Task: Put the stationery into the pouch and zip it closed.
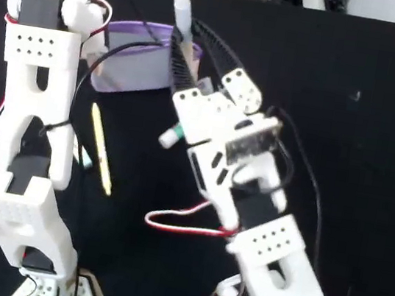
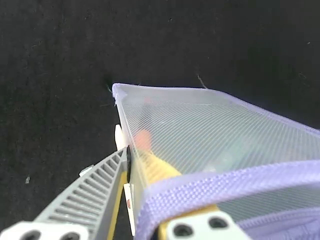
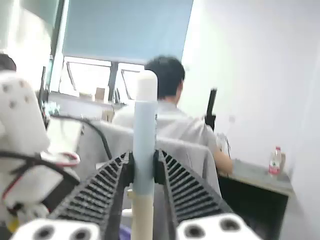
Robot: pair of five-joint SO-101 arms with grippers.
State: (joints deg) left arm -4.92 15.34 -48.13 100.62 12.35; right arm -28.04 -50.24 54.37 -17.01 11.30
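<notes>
The pouch [image 1: 139,65] is clear mesh with purple trim and stands open at the back of the black table. My left gripper [image 2: 132,150] is shut on the pouch [image 2: 210,130] at its rim, the grey jaw outside the mesh wall. A yellow and orange shape shows through the mesh on the inner side. My right gripper [image 1: 183,53] hangs over the pouch's right end, shut on a pale blue and white marker [image 1: 180,4] that stands nearly upright. In the right wrist view the marker [image 3: 145,115] rises between the ribbed jaws of the gripper [image 3: 144,162]. A yellow pencil [image 1: 101,148] lies on the table in front of the pouch.
A small pale item [image 1: 86,159] lies by the pencil, half hidden behind the left arm [image 1: 34,94]. Red and black cables [image 1: 179,223] loop around the right arm. The table's right half [image 1: 362,143] is bare black cloth.
</notes>
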